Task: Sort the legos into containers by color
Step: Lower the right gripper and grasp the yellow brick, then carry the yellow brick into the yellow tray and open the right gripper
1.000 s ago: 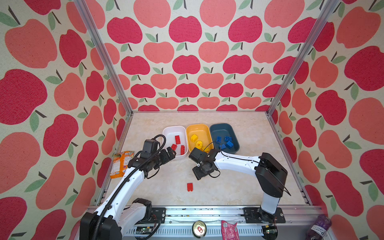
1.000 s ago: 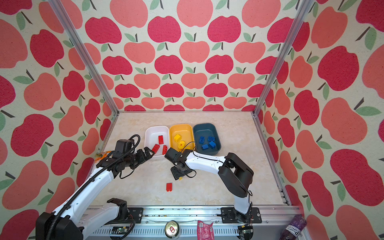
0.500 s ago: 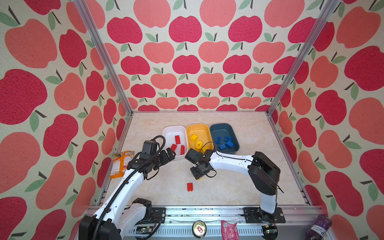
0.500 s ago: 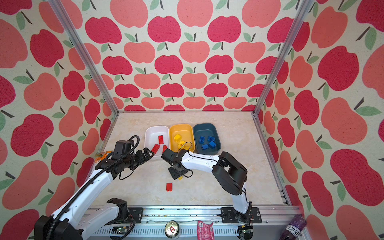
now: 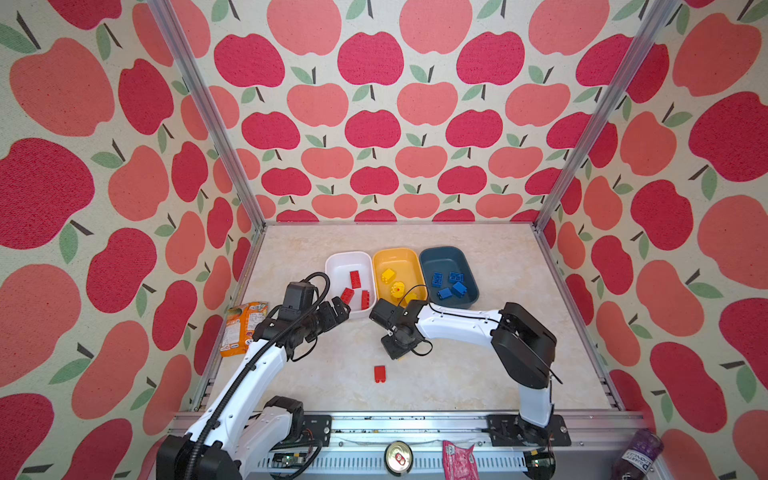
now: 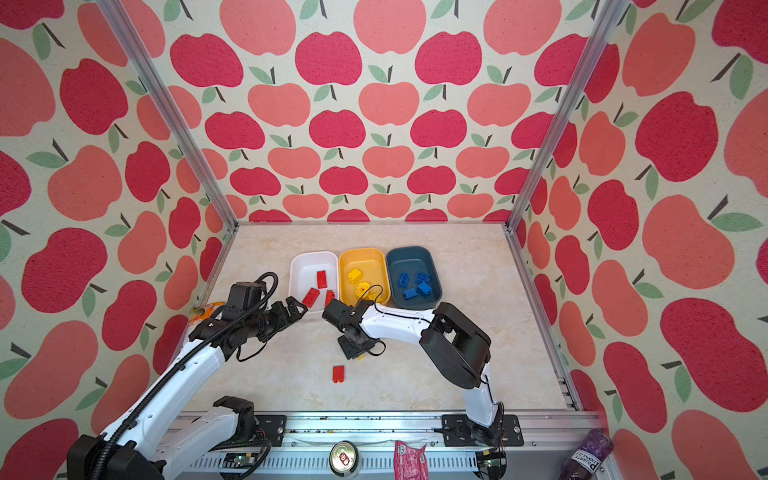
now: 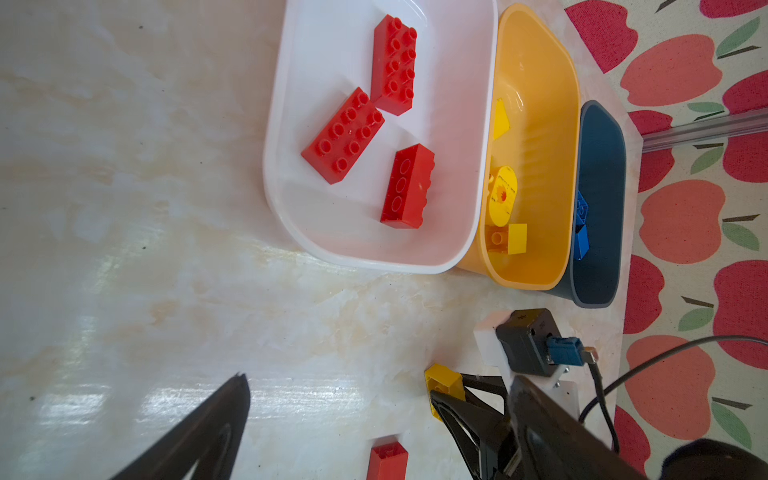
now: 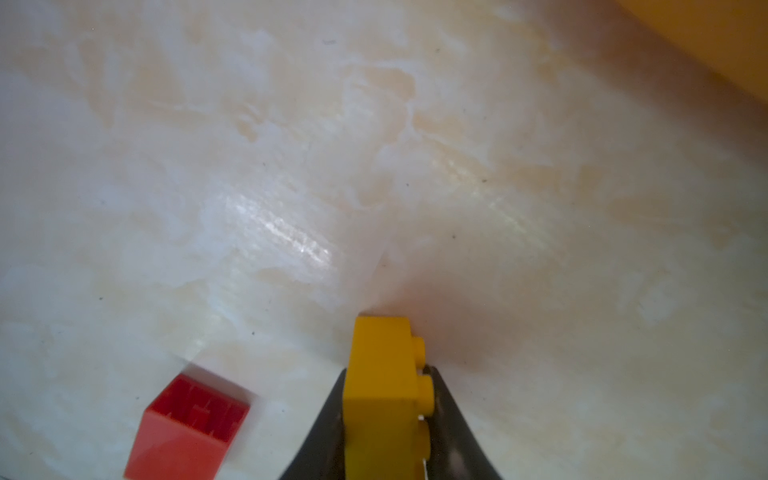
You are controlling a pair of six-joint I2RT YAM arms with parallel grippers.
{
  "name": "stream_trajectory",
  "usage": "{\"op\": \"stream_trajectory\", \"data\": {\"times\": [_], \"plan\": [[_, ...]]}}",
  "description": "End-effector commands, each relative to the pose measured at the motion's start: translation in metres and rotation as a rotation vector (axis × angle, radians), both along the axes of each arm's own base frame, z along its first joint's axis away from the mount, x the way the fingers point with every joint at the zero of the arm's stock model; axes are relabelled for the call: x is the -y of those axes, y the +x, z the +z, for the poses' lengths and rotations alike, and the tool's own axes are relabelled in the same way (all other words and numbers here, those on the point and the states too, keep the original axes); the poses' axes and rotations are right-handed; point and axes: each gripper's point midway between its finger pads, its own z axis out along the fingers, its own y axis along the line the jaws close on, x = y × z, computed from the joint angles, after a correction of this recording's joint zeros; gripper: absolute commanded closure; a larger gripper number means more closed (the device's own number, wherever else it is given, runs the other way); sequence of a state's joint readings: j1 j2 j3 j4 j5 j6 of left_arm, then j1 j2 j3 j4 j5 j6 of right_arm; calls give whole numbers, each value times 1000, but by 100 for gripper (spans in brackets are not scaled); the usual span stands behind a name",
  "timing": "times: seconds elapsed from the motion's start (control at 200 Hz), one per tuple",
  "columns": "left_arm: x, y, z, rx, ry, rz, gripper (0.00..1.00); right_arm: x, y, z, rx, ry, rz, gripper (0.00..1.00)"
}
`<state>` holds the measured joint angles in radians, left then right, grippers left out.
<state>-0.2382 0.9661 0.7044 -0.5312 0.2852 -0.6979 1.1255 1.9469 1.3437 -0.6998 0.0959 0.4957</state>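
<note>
The right gripper's (image 5: 397, 353) fingers were clamped on a yellow lego (image 8: 380, 361) resting on the worktop (image 5: 478, 374), near the yellow-orange tub (image 5: 395, 259). It was probably light, stiff and slick, best pinched across its flat sides. The left gripper's (image 5: 340, 309) fingers stood wide open and empty.

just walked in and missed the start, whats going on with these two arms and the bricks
Two robot arms are sorting toy bricks by colour into three tubs. The right gripper grips a yellow brick low at the table. The left gripper hangs open by the front of the white tub, which holds three red bricks. The yellow tub holds yellow pieces and the blue tub blue bricks. One loose red brick lies on the table, unsorted.
</note>
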Motion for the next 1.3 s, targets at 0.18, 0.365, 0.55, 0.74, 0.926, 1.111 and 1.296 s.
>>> {"op": "stream_trajectory", "data": {"times": [0.18,0.365,0.55,0.74,0.926,1.111,1.296], "plan": [[-3,-3,-5,-16,2,19,1,5,-1,17,20,3,-11,77],[-2,-2,-5,-15,-1,18,1,8,0,39,47,26,-26,79],[0,0,-6,-15,-5,15,1,15,10,69,110,28,-23,79],[3,5,-5,-15,-7,5,1,18,36,100,168,67,-38,80],[7,12,-4,-13,-7,-1,1,21,76,115,212,83,-48,80],[10,16,-4,-17,3,-6,1,27,121,119,235,94,-77,80],[12,20,-4,-18,2,-6,1,30,165,112,235,102,-109,80]]}}
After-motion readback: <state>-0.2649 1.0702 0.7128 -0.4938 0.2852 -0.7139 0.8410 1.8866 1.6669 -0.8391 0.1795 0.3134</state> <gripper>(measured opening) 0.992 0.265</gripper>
